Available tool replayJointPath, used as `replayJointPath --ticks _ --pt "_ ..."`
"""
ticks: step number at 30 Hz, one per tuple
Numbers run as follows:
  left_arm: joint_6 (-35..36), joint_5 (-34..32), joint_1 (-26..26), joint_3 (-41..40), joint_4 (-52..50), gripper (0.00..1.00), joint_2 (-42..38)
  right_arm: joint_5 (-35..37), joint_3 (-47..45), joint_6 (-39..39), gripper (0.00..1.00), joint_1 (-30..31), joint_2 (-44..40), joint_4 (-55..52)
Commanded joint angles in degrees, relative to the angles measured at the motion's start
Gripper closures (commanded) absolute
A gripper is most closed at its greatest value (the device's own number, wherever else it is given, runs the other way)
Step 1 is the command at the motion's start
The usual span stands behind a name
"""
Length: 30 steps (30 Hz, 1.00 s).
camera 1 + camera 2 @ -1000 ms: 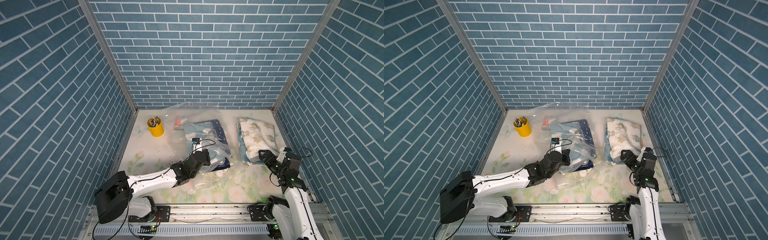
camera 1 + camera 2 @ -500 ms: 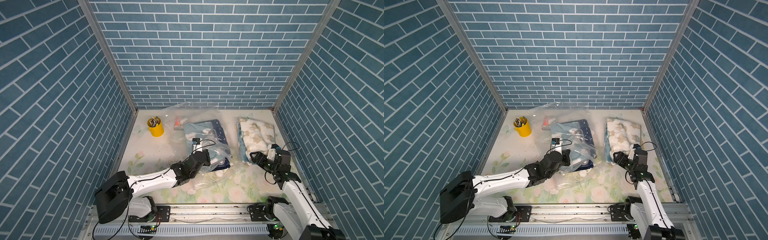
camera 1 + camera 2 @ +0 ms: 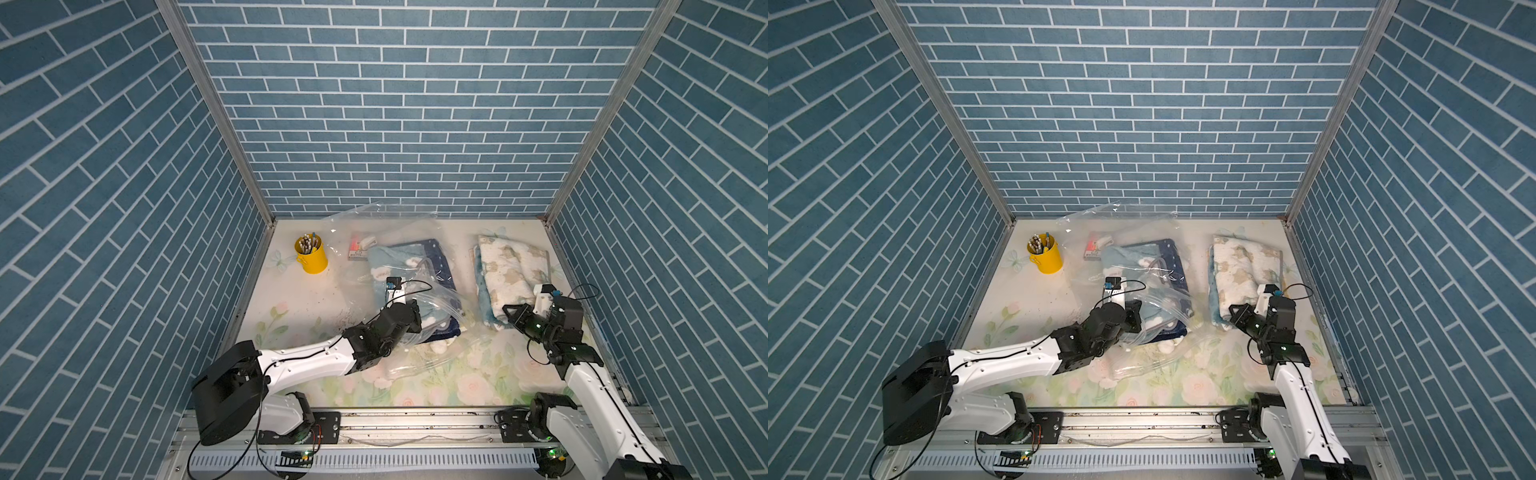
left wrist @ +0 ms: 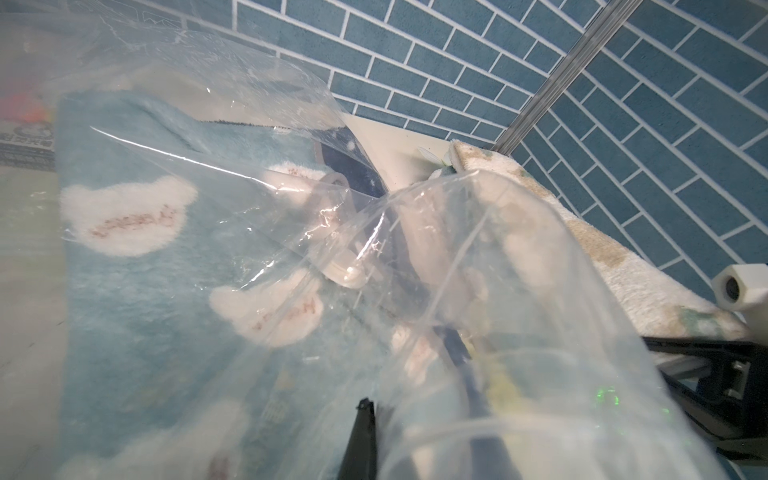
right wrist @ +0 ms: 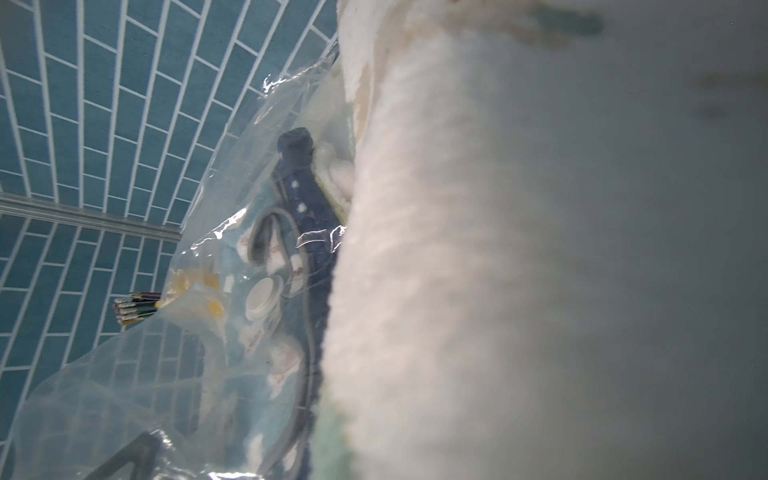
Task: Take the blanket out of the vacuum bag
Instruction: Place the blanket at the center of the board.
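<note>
1. Progress looks late: the cream blanket lies outside the vacuum bag [image 3: 399, 224], which rests empty over the blue blanket.
2. The left fingers [image 4: 361, 436] are together, pinching the bag's near plastic.
3. The right fingers [image 3: 510, 312] are together beside the bag, at the near corner of the cream blanket [image 3: 511, 266]; I cannot tell whether they pinch cloth.
4. Left to do: finish straightening the cream blanket at the right.

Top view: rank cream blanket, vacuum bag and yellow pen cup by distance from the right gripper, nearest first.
From the right gripper:
1. cream blanket: right side, its near edge at the fingertips.
2. vacuum bag: centre of the table.
3. yellow pen cup: back left, beyond the bag.
</note>
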Motion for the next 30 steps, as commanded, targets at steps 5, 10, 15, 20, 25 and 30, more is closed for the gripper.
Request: replayJointPath --ticks 5,10,15,20,25,30 --pt "1.11 0.11 0.40 1.37 -0.60 1.00 0.48 -9.71 2.30 12.39 1.00 0.16 -1.22 10.64" --pt "1.42 0.30 0.37 1.98 -0.52 1.00 0.98 -11.00 0.42 18.79 1.00 0.07 -3.30 13.96" --pt "1.45 0.68 0.38 2.09 -0.06 1.00 1.54 -14.00 -6.13 28.11 1.00 -0.72 -6.46 22.75" --pt "1.75 0.77 0.37 2.49 -0.43 1.00 1.27 -12.96 -7.58 23.38 0.65 -1.24 -8.86 12.67" --pt "2.48 0.08 0.38 2.35 -1.40 0.95 -1.51 -8.01 -2.04 11.21 0.33 -1.42 -12.51 -8.07" --pt "2.92 -0.15 0.38 2.26 -1.84 0.81 -3.85 -5.50 2.79 2.62 0.26 -1.13 -15.25 -24.98"
